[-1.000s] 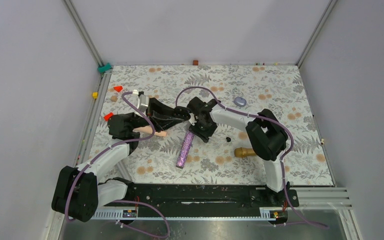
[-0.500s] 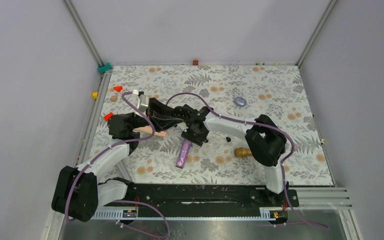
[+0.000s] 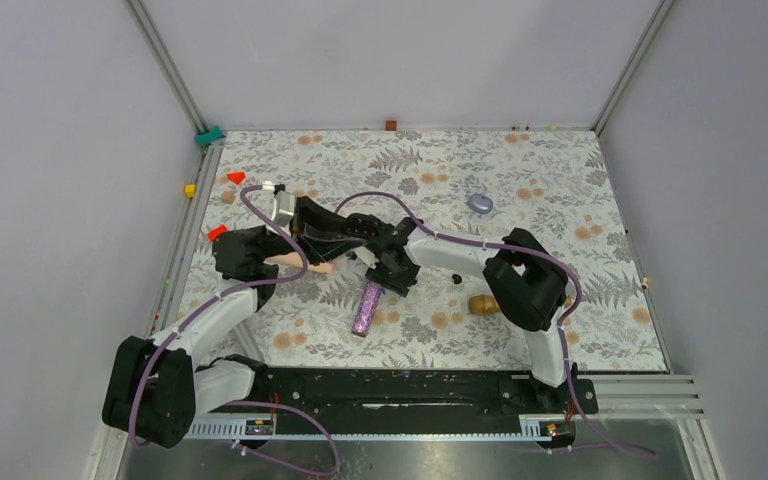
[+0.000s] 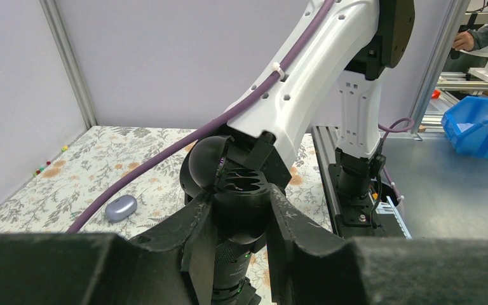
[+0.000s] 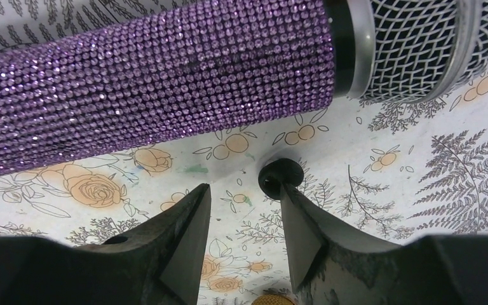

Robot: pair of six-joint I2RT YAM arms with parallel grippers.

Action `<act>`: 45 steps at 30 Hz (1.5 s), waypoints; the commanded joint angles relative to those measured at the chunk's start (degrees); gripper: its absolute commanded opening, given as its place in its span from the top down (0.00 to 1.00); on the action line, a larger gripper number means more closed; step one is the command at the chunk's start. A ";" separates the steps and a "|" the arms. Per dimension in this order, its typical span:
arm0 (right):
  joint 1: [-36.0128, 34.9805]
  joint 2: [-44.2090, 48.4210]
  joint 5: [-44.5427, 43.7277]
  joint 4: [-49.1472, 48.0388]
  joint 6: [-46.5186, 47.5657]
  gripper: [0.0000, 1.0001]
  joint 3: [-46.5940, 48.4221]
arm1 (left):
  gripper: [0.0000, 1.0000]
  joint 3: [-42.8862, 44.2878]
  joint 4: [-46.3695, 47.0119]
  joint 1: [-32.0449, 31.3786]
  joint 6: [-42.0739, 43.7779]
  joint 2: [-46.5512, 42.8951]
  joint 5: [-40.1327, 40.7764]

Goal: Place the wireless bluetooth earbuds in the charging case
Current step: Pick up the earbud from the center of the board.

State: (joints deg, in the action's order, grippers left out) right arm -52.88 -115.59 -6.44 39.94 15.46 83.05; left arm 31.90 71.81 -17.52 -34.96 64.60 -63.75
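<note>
Right pincer (image 5: pixel 244 194), narrowly parted and empty, is low over the desk (image 5: pixel 394 190), one earbud (image 5: pixel 281 176) just ahead beside a fingertip, off-centre of the gap; left pincer (image 4: pixel 240 213) clasps the open charging case (image 4: pixel 241 184).

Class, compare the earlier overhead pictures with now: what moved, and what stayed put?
The right pincer swung left, ending open at an earbud beside the purple microphone. Nothing was grasped or released. The left pincer stayed shut on the charging case; that microphone and the gold microphone stayed put.
</note>
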 commanded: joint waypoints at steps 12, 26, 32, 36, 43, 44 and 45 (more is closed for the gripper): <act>-0.47 -1.29 -3.73 -1.48 2.60 0.52 -0.64 | 1.00 1.32 3.64 0.51 0.14 -1.36 -0.95; -0.47 -0.66 -7.11 -4.06 5.30 0.76 -2.36 | 1.00 1.40 3.71 0.56 -0.24 -1.31 -1.19; -0.44 0.85 -8.69 -5.61 6.11 0.85 -3.19 | 1.00 1.48 3.88 0.57 -0.45 -1.27 -1.33; -0.47 1.82 -9.56 -6.84 6.56 0.91 -3.91 | 1.00 1.50 4.27 0.56 -0.86 -1.09 -1.32; -0.38 4.67 -9.90 -7.93 7.38 0.96 -4.16 | 1.00 1.50 4.78 0.58 -1.21 -0.76 -1.35; -0.38 5.21 -9.51 -7.88 7.46 0.96 -4.12 | 1.00 1.54 4.82 0.56 -1.29 -0.69 -1.29; -0.38 5.94 -8.97 -7.92 7.43 0.96 -4.12 | 0.99 1.57 4.91 0.62 -1.39 -0.61 -1.36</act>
State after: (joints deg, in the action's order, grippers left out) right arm -53.56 -114.34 -14.44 33.67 21.91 79.18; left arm 31.90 73.03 -17.19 -35.92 64.55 -64.31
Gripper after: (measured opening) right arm 0.053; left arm 0.295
